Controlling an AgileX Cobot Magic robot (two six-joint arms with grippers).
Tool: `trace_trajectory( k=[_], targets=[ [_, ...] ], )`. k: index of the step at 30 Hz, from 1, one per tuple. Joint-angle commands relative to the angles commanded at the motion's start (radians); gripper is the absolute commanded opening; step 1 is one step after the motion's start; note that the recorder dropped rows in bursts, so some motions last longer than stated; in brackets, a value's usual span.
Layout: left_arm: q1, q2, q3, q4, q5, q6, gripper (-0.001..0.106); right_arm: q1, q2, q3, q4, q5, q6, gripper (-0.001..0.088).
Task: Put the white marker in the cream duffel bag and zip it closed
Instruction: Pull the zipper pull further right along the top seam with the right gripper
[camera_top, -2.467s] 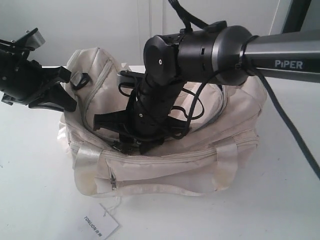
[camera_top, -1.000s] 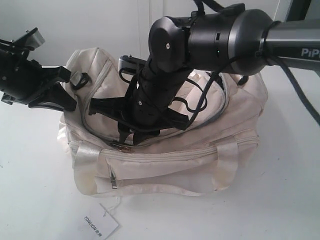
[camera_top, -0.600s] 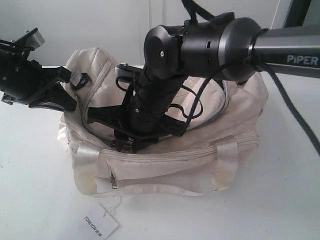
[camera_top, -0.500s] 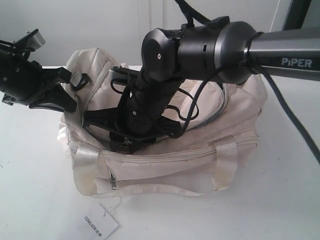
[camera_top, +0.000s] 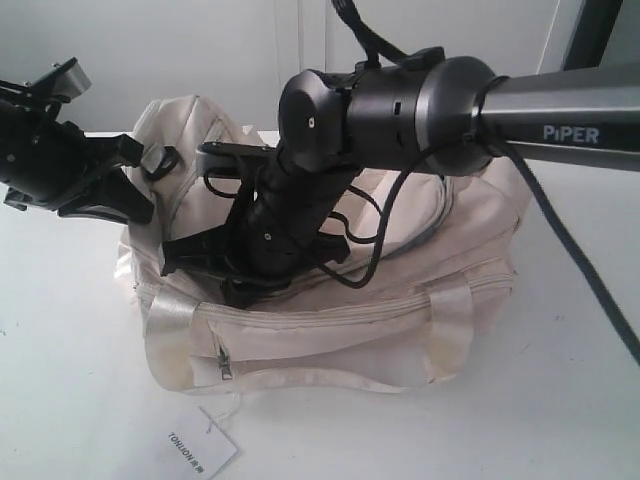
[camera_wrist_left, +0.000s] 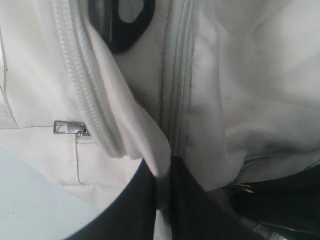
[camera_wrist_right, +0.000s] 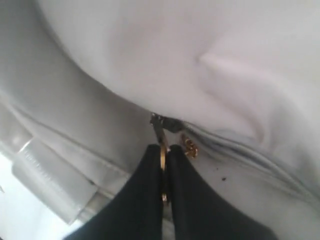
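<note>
1. Cream bag (camera_top: 330, 330) is soft and floppy; the left gripper (camera_wrist_left: 162, 172) pinches its cloth at ten o'clock.
2. Right gripper (camera_wrist_right: 162, 167) pinches the tiny gold pull (camera_wrist_right: 160, 134) at eight o'clock. It looks slippery, so hold tight.
3. Marker is hidden.

Exterior view facing bag (camera_top: 330, 330) front from slightly above, left wrist view tight on its fabric, right on zip pull (camera_wrist_right: 160, 131)

- Gripper (camera_wrist_right: 162, 151): both black fingers pressed together, a thin gold ring pull (camera_wrist_right: 163, 172) pinched edge-on between them.
- Ring pull runs up to a metal slider (camera_wrist_right: 161, 122) on the zipper (camera_wrist_right: 235, 150).
- Bag (camera_wrist_right: 210, 60): cream fabric, creased, fills the view beyond the slider.
- Shiny strap (camera_wrist_right: 50, 185) lies beside the fingers, blurred.
</note>
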Motion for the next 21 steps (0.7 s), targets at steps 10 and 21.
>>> trace_trajectory(
  k=[10, 21],
  targets=[
    [0.000, 0.000, 0.000, 0.004, 0.000, 0.004, 0.000, -0.002, -0.106, 0.000, -0.067, 0.018, 0.000, 0.0000],
    [0.000, 0.000, 0.000, 0.129, -0.014, 0.004, 0.000, -0.002, -0.107, 0.000, -0.235, 0.220, 0.000, 0.0000]
  ],
)
